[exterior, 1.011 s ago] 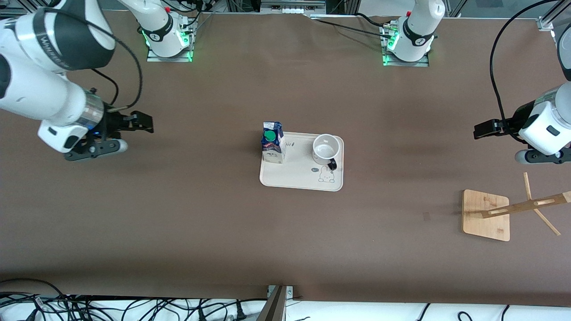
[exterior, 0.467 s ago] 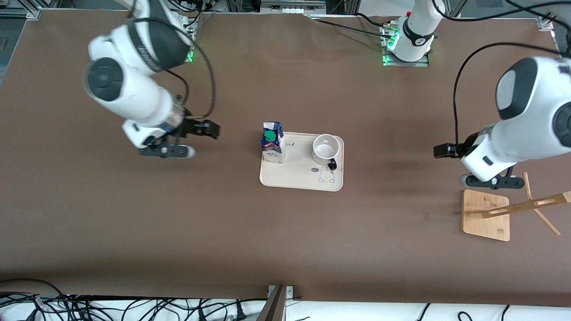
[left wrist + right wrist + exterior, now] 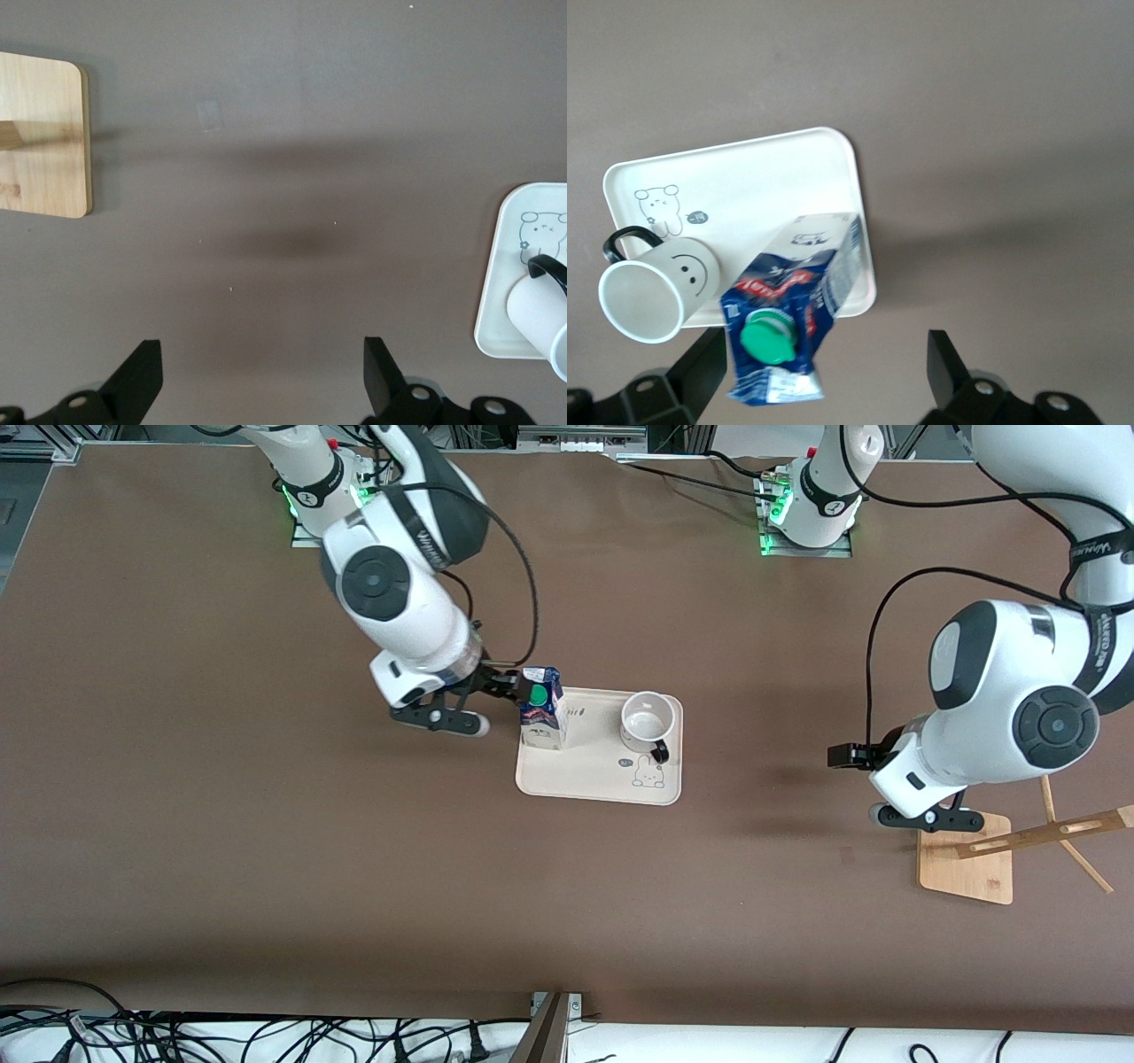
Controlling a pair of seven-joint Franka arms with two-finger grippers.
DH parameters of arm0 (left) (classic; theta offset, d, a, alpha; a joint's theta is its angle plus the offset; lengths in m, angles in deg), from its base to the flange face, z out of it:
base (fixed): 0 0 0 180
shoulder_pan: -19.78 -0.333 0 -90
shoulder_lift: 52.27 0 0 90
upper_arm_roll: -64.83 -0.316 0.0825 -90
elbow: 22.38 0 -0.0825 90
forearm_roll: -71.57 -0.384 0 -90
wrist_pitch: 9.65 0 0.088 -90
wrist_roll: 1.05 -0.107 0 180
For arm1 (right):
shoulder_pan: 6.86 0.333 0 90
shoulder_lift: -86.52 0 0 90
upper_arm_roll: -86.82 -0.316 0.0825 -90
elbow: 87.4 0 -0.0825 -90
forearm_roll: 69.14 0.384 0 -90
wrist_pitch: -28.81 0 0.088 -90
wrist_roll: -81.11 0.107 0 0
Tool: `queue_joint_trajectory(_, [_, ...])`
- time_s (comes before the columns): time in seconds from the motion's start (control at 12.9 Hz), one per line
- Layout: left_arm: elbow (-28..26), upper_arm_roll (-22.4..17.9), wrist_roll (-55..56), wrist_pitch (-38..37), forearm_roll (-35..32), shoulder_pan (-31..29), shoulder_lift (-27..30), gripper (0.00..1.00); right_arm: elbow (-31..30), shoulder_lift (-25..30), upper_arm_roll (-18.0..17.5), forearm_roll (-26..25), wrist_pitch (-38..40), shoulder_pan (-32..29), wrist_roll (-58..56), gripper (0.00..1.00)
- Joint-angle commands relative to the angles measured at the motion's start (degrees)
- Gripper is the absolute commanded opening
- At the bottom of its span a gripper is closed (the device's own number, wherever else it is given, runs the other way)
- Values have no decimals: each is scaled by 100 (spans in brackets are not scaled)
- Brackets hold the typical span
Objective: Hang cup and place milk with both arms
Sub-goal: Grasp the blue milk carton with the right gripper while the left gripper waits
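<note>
The milk (image 3: pixel 542 708) stands upright on the cream tray (image 3: pixel 585 784), at the tray's edge toward the right arm's end. The cup (image 3: pixel 644 717) stands upright on the same tray toward the left arm's end, its black handle turned toward the front camera. My right gripper (image 3: pixel 508 687) is open and empty, right beside the milk's top. In the right wrist view the milk (image 3: pixel 788 310) lies between the open gripper (image 3: pixel 822 372), close to one finger; the cup (image 3: pixel 656 292) shows its smiley face. My left gripper (image 3: pixel 842 755) is open and empty over bare table.
A wooden rack with a square base (image 3: pixel 966 864) and slanted pegs stands toward the left arm's end, just under the left arm's wrist. In the left wrist view its base (image 3: pixel 44 133) shows, as do the tray (image 3: pixel 509 257) and the cup (image 3: pixel 540 314).
Both arms have swung in from the table's ends. The right gripper has come up to the milk. The left gripper has moved toward the tray and over the rack's edge.
</note>
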Motion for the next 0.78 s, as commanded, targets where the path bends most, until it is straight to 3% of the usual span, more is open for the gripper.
queue_joint_trajectory(0.0, [67,-43,19,69,134,8,-95,100,359,-240,66,107,21,210,482,100])
queue_joint_trajectory(0.7, [58,-34,28,358,151,-71,-139,100,306,-600,66,72,-392,676,870,100])
